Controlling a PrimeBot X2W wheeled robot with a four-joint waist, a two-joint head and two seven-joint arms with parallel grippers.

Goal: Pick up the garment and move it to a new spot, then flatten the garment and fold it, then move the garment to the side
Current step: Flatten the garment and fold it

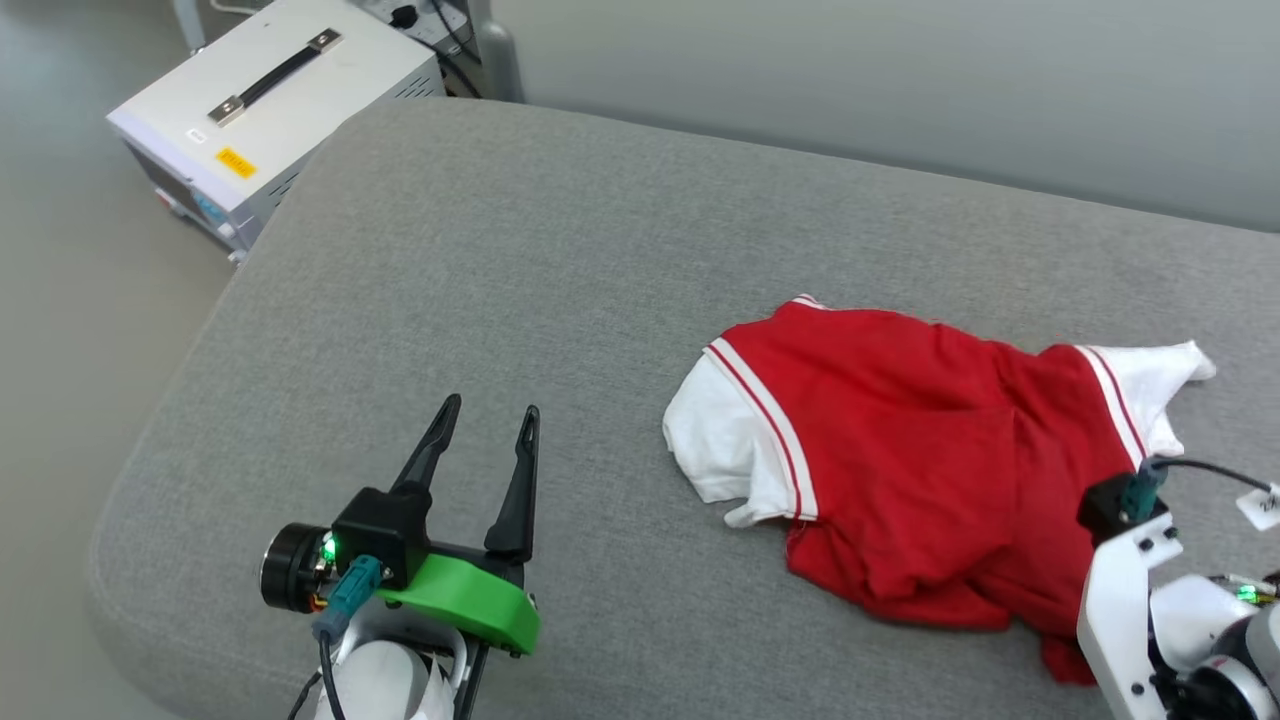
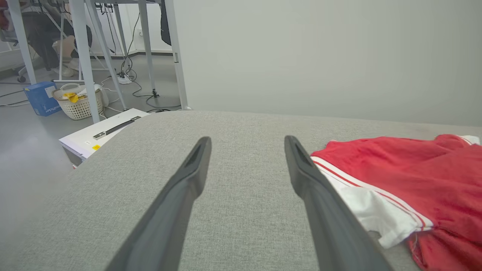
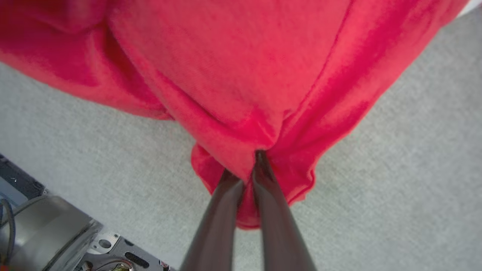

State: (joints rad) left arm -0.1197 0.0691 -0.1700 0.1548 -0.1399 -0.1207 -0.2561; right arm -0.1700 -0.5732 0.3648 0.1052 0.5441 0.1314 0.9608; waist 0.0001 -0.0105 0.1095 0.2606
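Grey wall and pale floor sit behind a big grey cushion point(image 1: 500, 250), soft and wide like a sofa seat. On the right part of that cushion lies the garment point(image 1: 920, 440). It is a red shirt with white sleeves and red-and-white stripes, and it is bunched up and wrinkled, not flat.

The shirt looks light, thin and floppy. It would likely sag and fold over itself when lifted, and it should not break or slip much. A good place to take hold is an edge or a corner, like the hem or a shoulder, so the rest hangs down straight. One pinch in the middle would likely make a lump.

Beside the cushion, at the far left, stands a white box point(image 1: 270, 110) with a black handle on top.

The left jaws are over bare cushion, well to the left of the shirt. They are spread wide with nothing between them. The right jaws are pinched closed on a fold of red cloth at the near right end of the shirt, and the cloth puckers where they bite.

The red side facing up is plain. A yellow sticker point(image 1: 236, 162) on the white box has print too small to read. A small white tag point(image 1: 1262, 505) by the right arm's cable has marks too small to read. A blue box point(image 2: 41, 98) far off on the floor has white writing, too blurry to read.
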